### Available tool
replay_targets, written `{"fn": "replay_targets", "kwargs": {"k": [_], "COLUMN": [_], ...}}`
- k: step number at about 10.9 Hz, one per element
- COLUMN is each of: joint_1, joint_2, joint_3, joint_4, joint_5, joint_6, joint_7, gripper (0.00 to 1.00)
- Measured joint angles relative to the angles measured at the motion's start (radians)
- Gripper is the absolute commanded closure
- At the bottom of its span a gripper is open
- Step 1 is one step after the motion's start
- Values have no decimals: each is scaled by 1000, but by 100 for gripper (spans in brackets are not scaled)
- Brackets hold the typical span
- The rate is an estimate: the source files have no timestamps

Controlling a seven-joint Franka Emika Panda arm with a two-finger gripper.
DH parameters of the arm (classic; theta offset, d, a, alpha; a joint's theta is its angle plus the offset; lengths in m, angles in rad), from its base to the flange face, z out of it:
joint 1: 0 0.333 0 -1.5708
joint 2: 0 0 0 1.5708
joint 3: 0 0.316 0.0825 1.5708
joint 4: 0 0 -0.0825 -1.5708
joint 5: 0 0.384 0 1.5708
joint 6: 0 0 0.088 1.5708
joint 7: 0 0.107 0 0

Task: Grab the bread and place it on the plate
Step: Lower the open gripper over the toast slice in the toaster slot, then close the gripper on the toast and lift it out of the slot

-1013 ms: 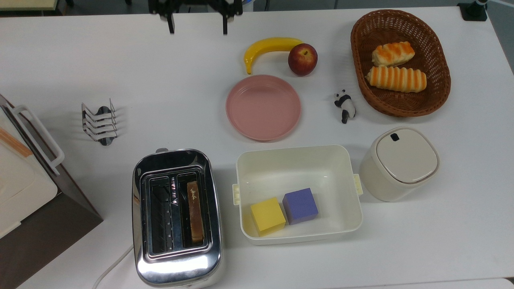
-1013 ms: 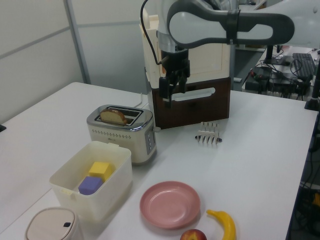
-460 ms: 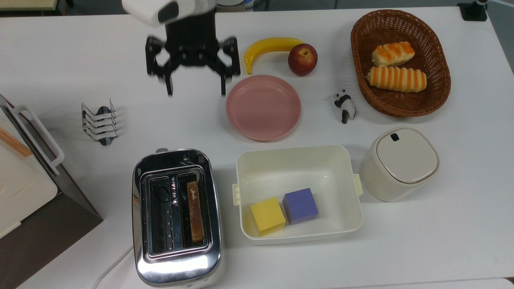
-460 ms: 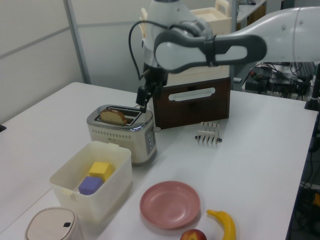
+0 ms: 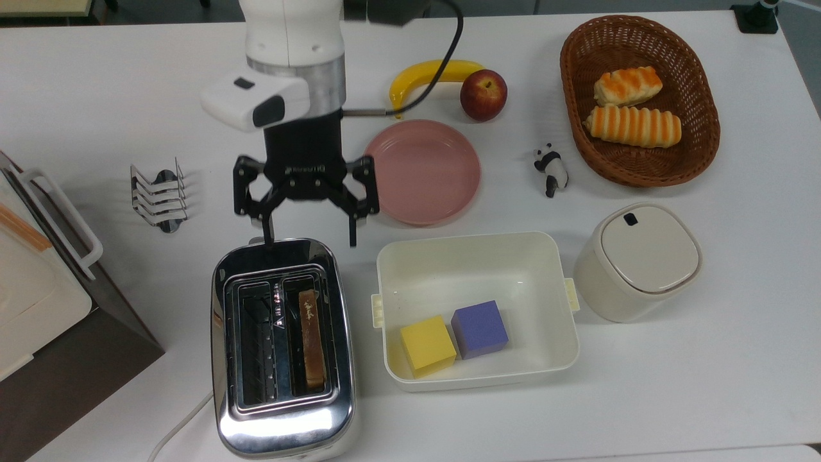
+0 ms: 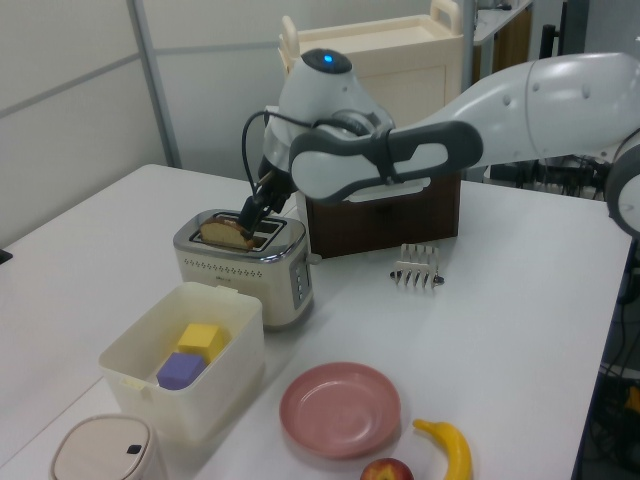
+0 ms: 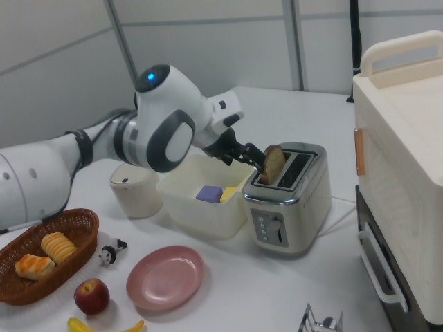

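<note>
A: The end effector [image 5: 308, 231] hangs with its fingers spread wide and empty, near the back edge of the toaster [image 5: 282, 346]. The bread [image 5: 311, 340] stands upright in one slot.

B: The risk, I think, is a finger striking the chrome rim or pinching only crust, so the slice drops short of the plate [image 5: 421, 172].

End effector [image 5: 308, 233] spread wide, downward

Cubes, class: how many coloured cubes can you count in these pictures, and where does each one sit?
2. The yellow cube and the purple cube sit side by side, touching, inside the white tub, yellow on the top view's left. None hidden, as far as shown.
</note>
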Motion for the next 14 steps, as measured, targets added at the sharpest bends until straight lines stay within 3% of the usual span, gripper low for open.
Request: {"fn": "replay_targets", "kwargs": {"k": [3,4,6,8,14], "joint_1": [0,0,0,0,-1], "joint_2": [58,79,113,128,128], "joint_3": [-1,-1,-1,-1,-3], "joint_4": [9,10,14,18,72], "joint_5": [0,0,-13,-56,-67], "joint_6": [121,165,221,242,246], "joint_7": [0,0,-1,-2,-2], "gripper": [23,34,79,99,100]}}
